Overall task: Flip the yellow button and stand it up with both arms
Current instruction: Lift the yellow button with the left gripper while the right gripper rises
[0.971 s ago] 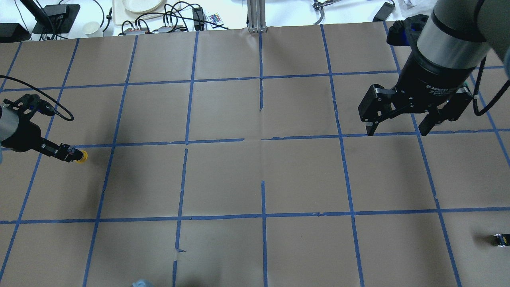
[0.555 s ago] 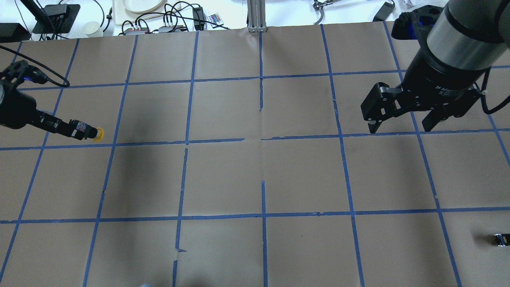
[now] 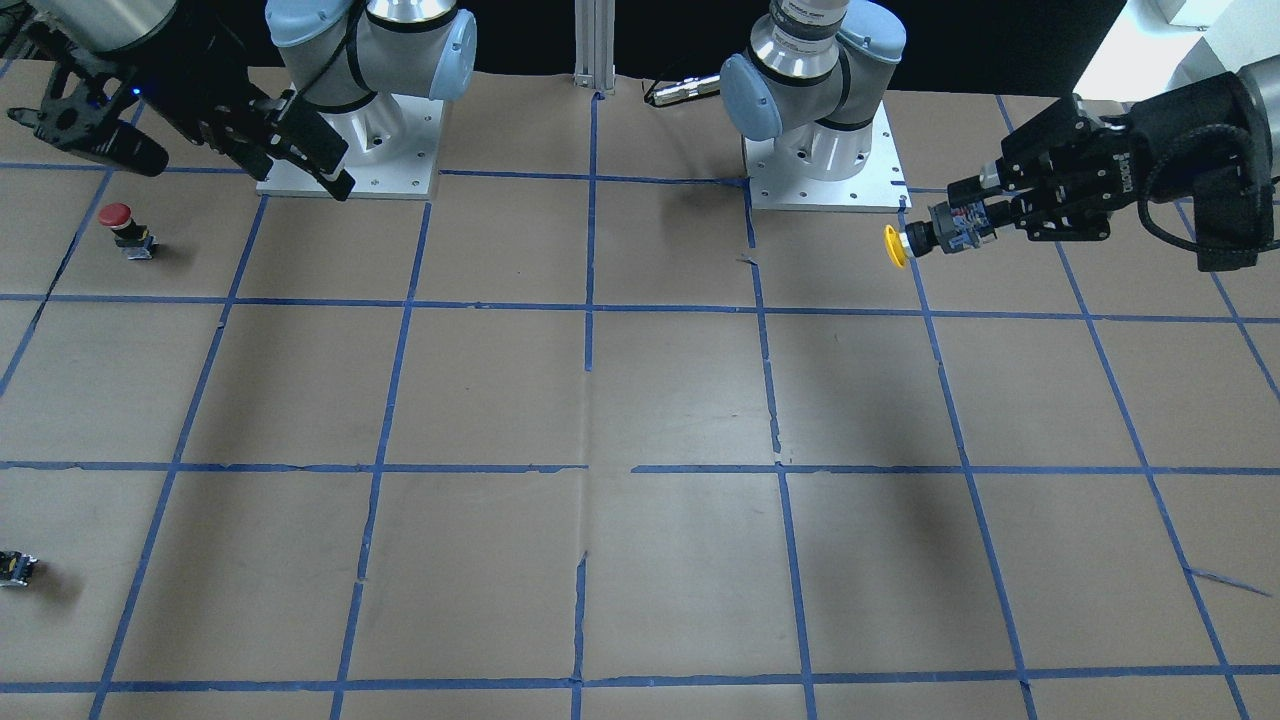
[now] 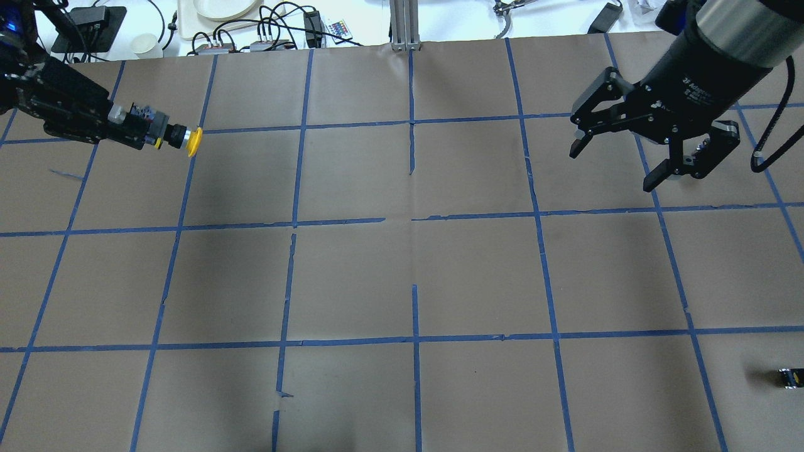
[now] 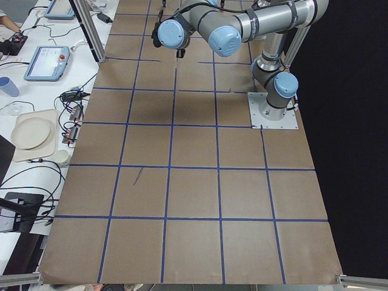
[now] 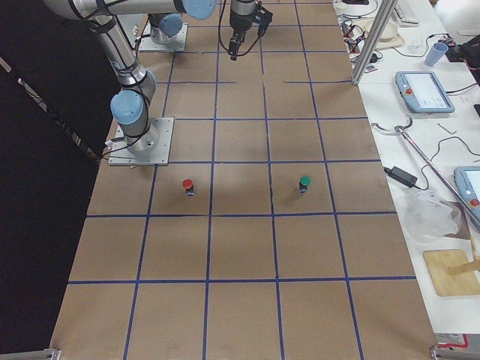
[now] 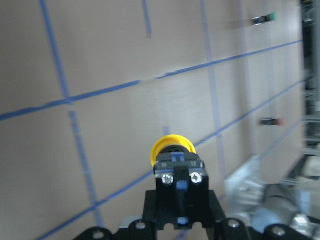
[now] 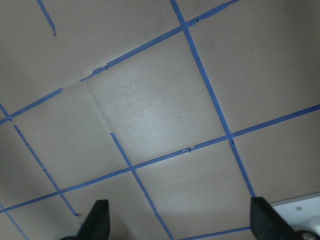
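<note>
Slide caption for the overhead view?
Left gripper holds the yellow button sideways, cap toward table centre; right gripper hangs open.

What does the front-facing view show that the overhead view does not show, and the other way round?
Only the front-facing view shows the red button and the arms' white base plates. Only the overhead view shows the cables, the plate and the cup at its top edge. Both show the left gripper holding the yellow button sideways, the open right gripper and a small black block.

Left gripper (image 4: 129, 127), right gripper (image 4: 611, 169) well apart; red button (image 3: 117, 216), black block (image 4: 790, 377) on rt half.
</note>
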Motion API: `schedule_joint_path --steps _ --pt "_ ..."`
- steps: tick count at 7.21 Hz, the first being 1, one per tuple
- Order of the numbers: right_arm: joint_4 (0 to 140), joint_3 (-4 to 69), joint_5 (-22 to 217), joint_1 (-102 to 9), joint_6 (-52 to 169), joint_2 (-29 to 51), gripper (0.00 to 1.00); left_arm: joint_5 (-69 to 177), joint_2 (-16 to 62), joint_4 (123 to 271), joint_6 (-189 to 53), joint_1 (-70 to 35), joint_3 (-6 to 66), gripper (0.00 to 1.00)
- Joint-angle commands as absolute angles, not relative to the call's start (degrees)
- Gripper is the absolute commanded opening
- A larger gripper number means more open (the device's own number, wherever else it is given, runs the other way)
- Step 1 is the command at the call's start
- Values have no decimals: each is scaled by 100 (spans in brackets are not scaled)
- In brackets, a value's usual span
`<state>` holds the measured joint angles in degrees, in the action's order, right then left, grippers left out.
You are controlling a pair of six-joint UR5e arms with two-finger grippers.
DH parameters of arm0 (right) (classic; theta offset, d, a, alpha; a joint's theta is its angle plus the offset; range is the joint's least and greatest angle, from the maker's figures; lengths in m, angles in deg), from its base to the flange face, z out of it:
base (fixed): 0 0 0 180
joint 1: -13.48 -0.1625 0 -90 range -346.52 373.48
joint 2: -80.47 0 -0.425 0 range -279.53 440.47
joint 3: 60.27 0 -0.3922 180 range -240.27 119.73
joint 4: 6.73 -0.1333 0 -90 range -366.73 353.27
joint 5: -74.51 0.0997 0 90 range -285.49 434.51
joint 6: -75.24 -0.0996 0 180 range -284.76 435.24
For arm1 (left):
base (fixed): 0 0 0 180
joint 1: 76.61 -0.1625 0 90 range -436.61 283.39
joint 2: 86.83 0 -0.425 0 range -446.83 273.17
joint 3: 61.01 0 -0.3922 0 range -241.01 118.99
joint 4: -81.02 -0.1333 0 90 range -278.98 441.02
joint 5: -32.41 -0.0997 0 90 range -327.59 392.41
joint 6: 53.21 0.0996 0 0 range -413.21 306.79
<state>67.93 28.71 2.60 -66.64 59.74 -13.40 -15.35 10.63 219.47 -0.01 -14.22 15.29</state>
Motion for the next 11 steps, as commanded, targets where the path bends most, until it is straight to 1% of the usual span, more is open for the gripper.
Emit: schedule_joint_path --steps 1,2,3,5,6,7,9,11 --pt "5958 2072 1434 -6396 5096 -624 100 -323 1099 22710 23 -381 1281 15" --pt "5450 1668 2092 -6387 4594 -332 100 -31 1004 22745 214 34 1325 15" --pt "5140 1533 2681 -6387 4058 -173 100 119 803 22858 451 290 1456 15" --pt "4577 1549 3624 -6387 3553 -188 100 892 476 22825 1686 416 2384 15" --pt "4296 1549 3845 -6387 3543 -163 100 999 475 22824 2023 355 2493 15" --pt "4137 1549 4082 -6387 3543 -171 100 1461 432 22833 1600 415 2451 15" --pt "3775 1584 4610 -6439 3543 -250 100 1624 274 22702 179 434 2066 15" --pt "3573 1672 4969 -6492 3543 -399 100 1571 290 22701 -544 425 1993 15"
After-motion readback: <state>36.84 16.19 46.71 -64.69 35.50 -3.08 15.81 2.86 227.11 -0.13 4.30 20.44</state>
